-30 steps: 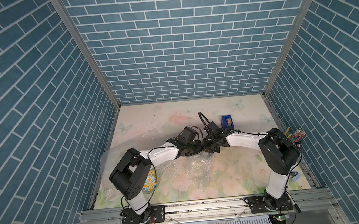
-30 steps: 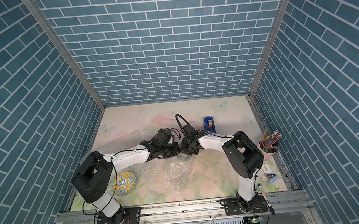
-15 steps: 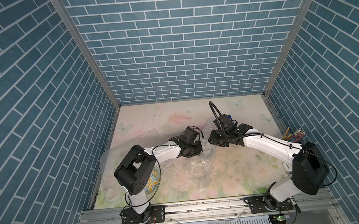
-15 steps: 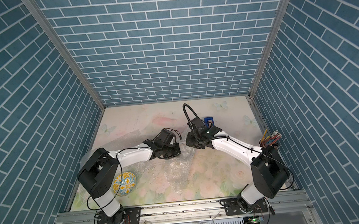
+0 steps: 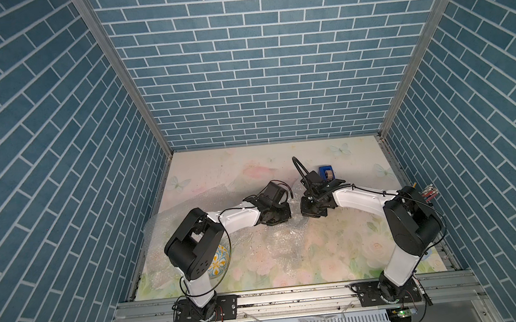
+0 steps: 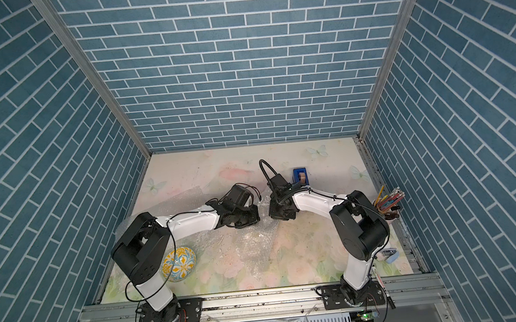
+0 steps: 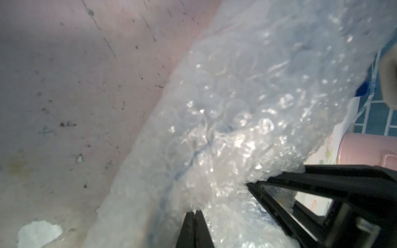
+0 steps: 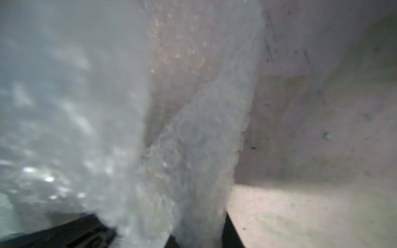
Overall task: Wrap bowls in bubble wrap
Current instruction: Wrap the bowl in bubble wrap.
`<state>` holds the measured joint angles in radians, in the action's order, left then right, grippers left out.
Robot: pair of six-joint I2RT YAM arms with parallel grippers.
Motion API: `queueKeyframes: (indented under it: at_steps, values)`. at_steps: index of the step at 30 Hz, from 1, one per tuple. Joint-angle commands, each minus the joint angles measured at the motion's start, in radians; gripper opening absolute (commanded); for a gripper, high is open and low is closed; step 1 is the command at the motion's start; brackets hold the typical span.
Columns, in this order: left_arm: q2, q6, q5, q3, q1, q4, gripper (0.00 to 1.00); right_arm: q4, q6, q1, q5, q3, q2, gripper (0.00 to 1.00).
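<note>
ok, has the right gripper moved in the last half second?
Yes. The right gripper has pulled back from the tape dispenser, which its wrist partly covered then. The dispenser now shows clear behind it.

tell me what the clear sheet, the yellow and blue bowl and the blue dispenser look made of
The bubble wrap: thin clear plastic film, glossy; air pockets and glints show. The bowl: probably glazed ceramic, from its smooth painted floral pattern. The tape dispenser: likely moulded blue plastic, matte; too small to be sure.
</note>
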<state>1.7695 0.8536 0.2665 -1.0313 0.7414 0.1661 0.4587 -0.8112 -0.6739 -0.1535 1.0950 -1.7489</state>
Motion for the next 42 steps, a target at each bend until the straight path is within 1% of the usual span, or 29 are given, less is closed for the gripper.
queueKeyframes:
  at_steps: [1,4,8,12,15,18,22,25,27,29,31,34,37,40,42]
  values:
    - [0.019,-0.031,-0.013,-0.028,-0.009,0.041,0.07,-0.05,-0.055,-0.011,-0.028,-0.026,-0.01,0.1]
    - [0.016,-0.043,-0.013,-0.039,-0.013,0.049,0.07,-0.08,-0.131,-0.032,-0.018,-0.063,0.006,0.01]
    - [0.015,-0.051,-0.013,-0.056,-0.014,0.061,0.07,-0.137,-0.253,-0.078,0.011,-0.1,0.035,0.0]
    - [0.016,-0.053,-0.022,-0.057,-0.014,0.075,0.07,-0.181,-0.346,-0.12,0.035,-0.106,0.024,0.0]
    - [0.02,-0.054,-0.035,-0.049,-0.014,0.091,0.07,-0.191,-0.372,-0.138,0.042,-0.101,0.019,0.0]
    - [0.026,-0.055,-0.043,-0.04,-0.014,0.104,0.07,-0.157,-0.363,-0.137,0.06,-0.098,0.045,0.0]
    - [0.03,-0.053,-0.045,-0.029,-0.014,0.104,0.06,-0.062,-0.299,-0.119,0.128,-0.076,0.109,0.19]
    - [0.028,-0.054,-0.047,-0.025,-0.015,0.11,0.06,-0.006,-0.246,-0.081,0.158,-0.068,0.178,0.33]
    - [0.024,-0.056,-0.049,-0.021,-0.015,0.111,0.06,0.025,-0.202,-0.045,0.163,-0.052,0.21,0.42]
    - [0.025,-0.056,-0.05,-0.018,-0.015,0.112,0.06,0.054,-0.159,-0.007,0.151,-0.02,0.212,0.49]
    - [0.023,-0.056,-0.049,-0.018,-0.016,0.112,0.06,0.079,-0.117,0.027,0.126,0.022,0.195,0.54]
    - [0.026,-0.056,-0.049,-0.021,-0.016,0.111,0.06,0.097,-0.077,0.05,0.104,0.08,0.156,0.6]
    - [0.028,-0.058,-0.044,-0.024,-0.016,0.108,0.06,0.1,-0.068,0.07,0.08,0.124,0.108,0.64]
    - [0.032,-0.058,-0.039,-0.024,-0.015,0.106,0.06,0.086,-0.048,0.086,0.072,0.179,0.045,0.72]
    - [0.034,-0.06,-0.038,-0.022,-0.017,0.105,0.06,0.114,-0.029,0.097,0.072,0.243,-0.017,0.73]
